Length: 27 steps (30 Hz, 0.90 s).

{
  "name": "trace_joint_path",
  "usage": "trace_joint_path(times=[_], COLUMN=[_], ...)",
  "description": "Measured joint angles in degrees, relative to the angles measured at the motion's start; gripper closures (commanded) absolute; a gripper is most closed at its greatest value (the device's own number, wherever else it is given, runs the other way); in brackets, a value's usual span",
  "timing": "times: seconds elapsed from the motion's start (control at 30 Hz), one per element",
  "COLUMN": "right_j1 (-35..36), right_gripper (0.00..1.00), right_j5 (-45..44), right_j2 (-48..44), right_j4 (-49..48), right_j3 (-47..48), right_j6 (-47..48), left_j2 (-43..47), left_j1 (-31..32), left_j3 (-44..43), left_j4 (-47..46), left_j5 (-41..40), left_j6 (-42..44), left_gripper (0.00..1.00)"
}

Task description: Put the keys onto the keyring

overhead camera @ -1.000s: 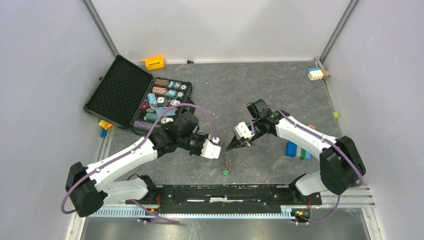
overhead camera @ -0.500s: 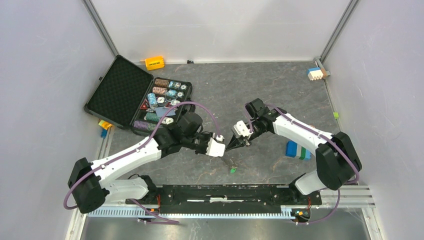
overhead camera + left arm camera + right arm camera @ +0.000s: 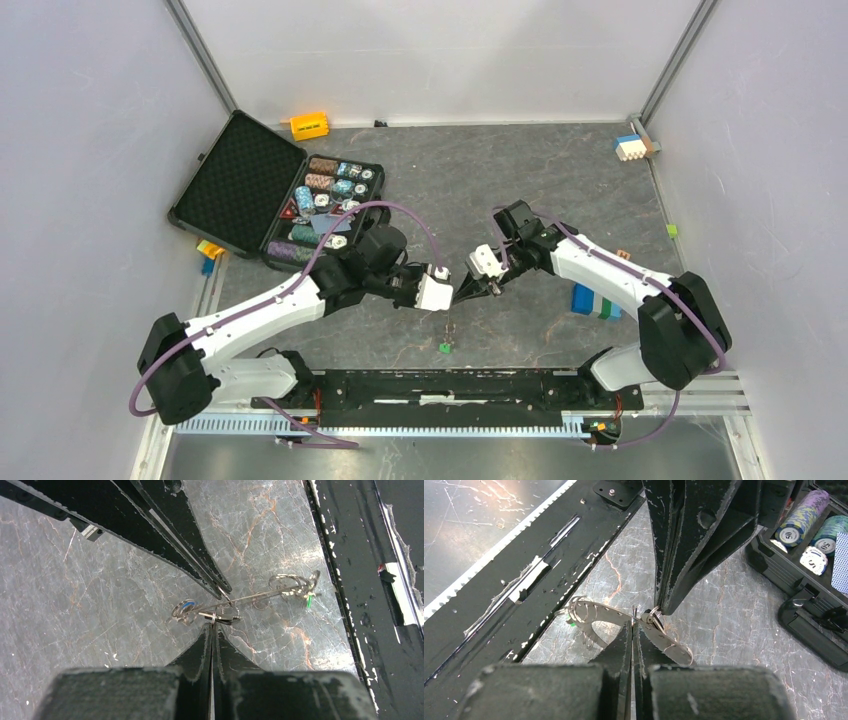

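Observation:
The keyring (image 3: 599, 614), a flat grey toothed metal ring, hangs in the air between both grippers. It shows edge-on in the left wrist view (image 3: 260, 596) and as a thin line in the top view (image 3: 449, 322). My right gripper (image 3: 633, 624) is shut on its rim (image 3: 464, 291). My left gripper (image 3: 212, 625) is shut on a small wire ring carrying the black key (image 3: 225, 617), right against the keyring (image 3: 447, 293). The green key (image 3: 443, 348) dangles at the keyring's low end (image 3: 310, 600). The blue key (image 3: 188, 605) hangs at the other end.
An open black case of poker chips (image 3: 300, 200) lies at the back left and shows in the right wrist view (image 3: 809, 545). Blue and green blocks (image 3: 595, 300) sit by the right arm. An orange block (image 3: 309, 125) and stacked blocks (image 3: 630, 148) are at the back wall. The black base rail (image 3: 450, 385) runs under the grippers.
My left gripper has moved a little right, closer to the right gripper's tips. The hanging keyring with the green key swung right, then back left.

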<state>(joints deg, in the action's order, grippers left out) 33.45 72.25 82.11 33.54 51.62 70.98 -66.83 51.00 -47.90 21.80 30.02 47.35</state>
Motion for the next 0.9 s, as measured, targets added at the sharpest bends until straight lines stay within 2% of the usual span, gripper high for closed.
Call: trace_joint_path(times=[0.9], right_j1=[0.59], right_gripper=[1.0], right_j5=[-0.24], right_j2=[0.04], right_j4=[-2.23], right_j3=[-0.15], right_j6=[-3.28], left_j2=[1.64], left_j1=[1.81], left_j3=[1.6], left_j4=[-1.05], left_j5=[-0.63], left_j6=[1.36], left_gripper=[0.98])
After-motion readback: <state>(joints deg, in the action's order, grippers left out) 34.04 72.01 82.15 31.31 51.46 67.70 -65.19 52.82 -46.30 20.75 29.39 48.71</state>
